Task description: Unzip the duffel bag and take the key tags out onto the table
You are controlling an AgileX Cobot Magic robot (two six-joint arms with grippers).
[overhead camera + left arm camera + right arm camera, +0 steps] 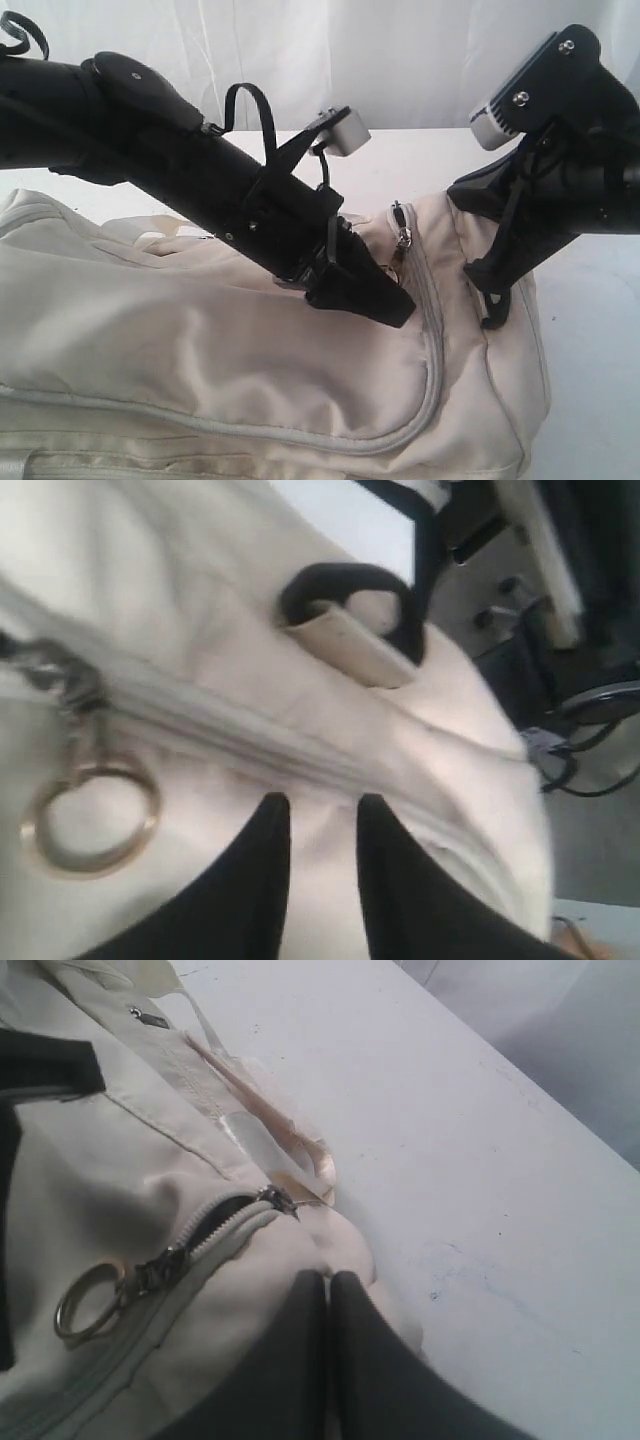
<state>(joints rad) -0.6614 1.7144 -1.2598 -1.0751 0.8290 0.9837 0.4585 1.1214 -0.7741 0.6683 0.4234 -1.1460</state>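
Sitting across the lower part of the frame, the duffel bag [200, 340] is on the white desk [590, 330], its zipper [432, 340] open just a crack by the ring pull [90, 820]. Left gripper [385, 300] at centre, fingers a bit apart on the fabric. Right gripper [492, 305] at right, fingers together over the bag's end.

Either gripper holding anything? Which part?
Right gripper shut, tips against end of cream fabric duffel bag; pinch cannot be told. Left gripper open beside grey zipper track, holding nothing.
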